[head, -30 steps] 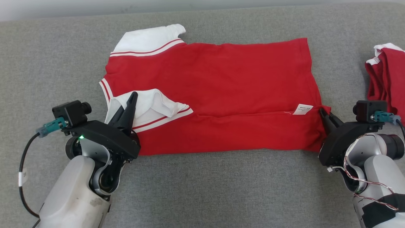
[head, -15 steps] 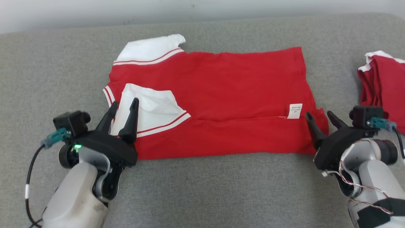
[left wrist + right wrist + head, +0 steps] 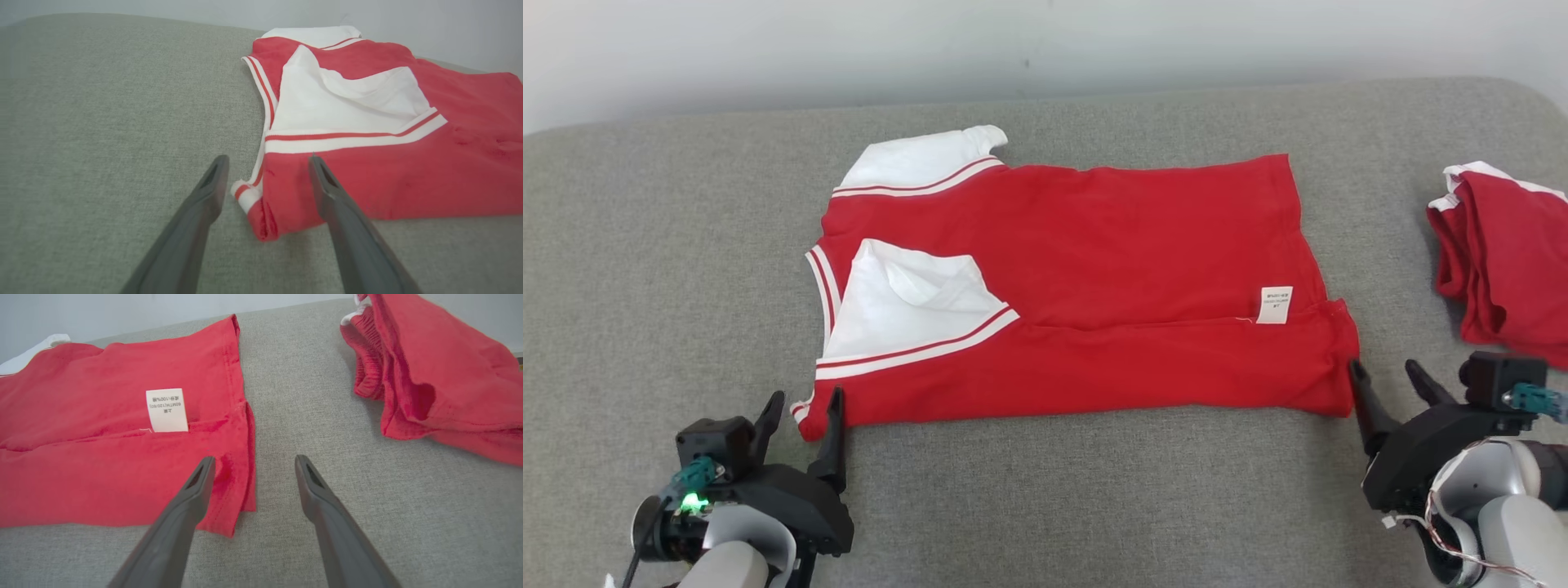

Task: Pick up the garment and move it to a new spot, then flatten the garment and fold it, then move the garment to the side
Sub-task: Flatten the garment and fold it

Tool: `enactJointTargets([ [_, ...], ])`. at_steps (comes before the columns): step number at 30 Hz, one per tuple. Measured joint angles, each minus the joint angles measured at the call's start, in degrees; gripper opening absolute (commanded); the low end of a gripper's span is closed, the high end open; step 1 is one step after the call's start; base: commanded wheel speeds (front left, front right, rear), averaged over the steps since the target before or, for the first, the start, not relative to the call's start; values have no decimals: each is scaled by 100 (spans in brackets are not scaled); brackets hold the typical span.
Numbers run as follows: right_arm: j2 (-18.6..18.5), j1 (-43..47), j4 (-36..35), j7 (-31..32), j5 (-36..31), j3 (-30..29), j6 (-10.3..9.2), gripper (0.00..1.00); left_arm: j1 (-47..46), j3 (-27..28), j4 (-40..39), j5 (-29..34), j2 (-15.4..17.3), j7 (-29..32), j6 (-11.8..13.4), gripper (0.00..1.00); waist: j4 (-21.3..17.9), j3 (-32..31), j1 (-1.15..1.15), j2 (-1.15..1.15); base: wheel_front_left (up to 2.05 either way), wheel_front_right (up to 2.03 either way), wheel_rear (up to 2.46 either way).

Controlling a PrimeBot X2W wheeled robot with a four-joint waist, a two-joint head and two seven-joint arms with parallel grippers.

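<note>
The garment is a red shirt with white, red-striped sleeves, lying flat on the grey cushion with its near long edge folded up over the body; a white label shows near its right end. My left gripper stands open at the garment's near left corner, holding nothing. My right gripper is open just off the near right corner, also empty. In the left wrist view the folded white sleeve lies beyond my fingers.
A second red garment lies bunched at the right edge of the grey cushion, also seen in the right wrist view. A pale wall runs behind the cushion's far edge.
Both grippers opened and let go of the garment's folded edge, then drew back toward me off the cloth. The head camera tilted up, shifting the whole picture down.
</note>
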Motion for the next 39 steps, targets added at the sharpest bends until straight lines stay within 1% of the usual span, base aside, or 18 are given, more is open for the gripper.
enactJointTargets([
  [2,52,7,-35,91,-66,4,0,100,4,-27,-19,97,2,0,145,100,13,37,0,0,0,0,0],
  [5,134,-42,9,188,-75,10,0,100,-8,-66,-34,164,7,33,270,100,30,109,0,0,0,0,0],
  [8,145,-151,215,369,-145,-30,0,100,-89,-131,-24,221,-7,99,330,100,56,181,1,0,0,0,0],
  [16,242,-392,592,622,-285,-165,0,100,-327,-252,186,303,-60,279,450,100,139,350,1,0,0,0,0],
  [19,245,-489,664,697,-258,-138,0,100,-425,-291,259,305,-92,334,427,100,175,424,0,-1,0,0,0],
  [20,245,-513,670,714,-238,-125,-1,100,-460,-307,292,303,-94,369,396,95,185,448,0,-1,0,0,0],
  [21,237,-531,670,738,-219,-103,-19,100,-477,-312,318,293,-103,388,381,46,193,469,0,0,0,0,0],
  [22,225,-552,678,754,-202,-70,-19,100,-499,-313,346,280,-112,403,348,31,201,488,0,-1,0,0,0],
  [23,213,-573,684,784,-167,-40,-26,96,-524,-316,369,257,-119,435,330,0,207,505,0,-1,0,0,0],
  [24,204,-586,688,791,-147,-19,-27,6,-536,-319,390,235,-129,437,296,0,211,518,0,-1,0,0,0],
  [25,194,-595,697,799,-103,18,-37,0,-541,-326,402,234,-138,437,268,0,217,525,0,-1,0,0,0],
  [28,194,-615,700,842,-23,124,-22,0,-539,-349,433,174,-219,441,200,0,223,505,0,0,0,0,0],
  [33,186,-517,631,792,92,149,-16,0,-411,-316,426,96,-227,401,191,0,227,366,2,1,0,0,0],
  [39,193,-126,171,803,263,23,-16,0,52,-299,134,-37,-131,375,202,0,222,89,2,1,0,0,0],
])
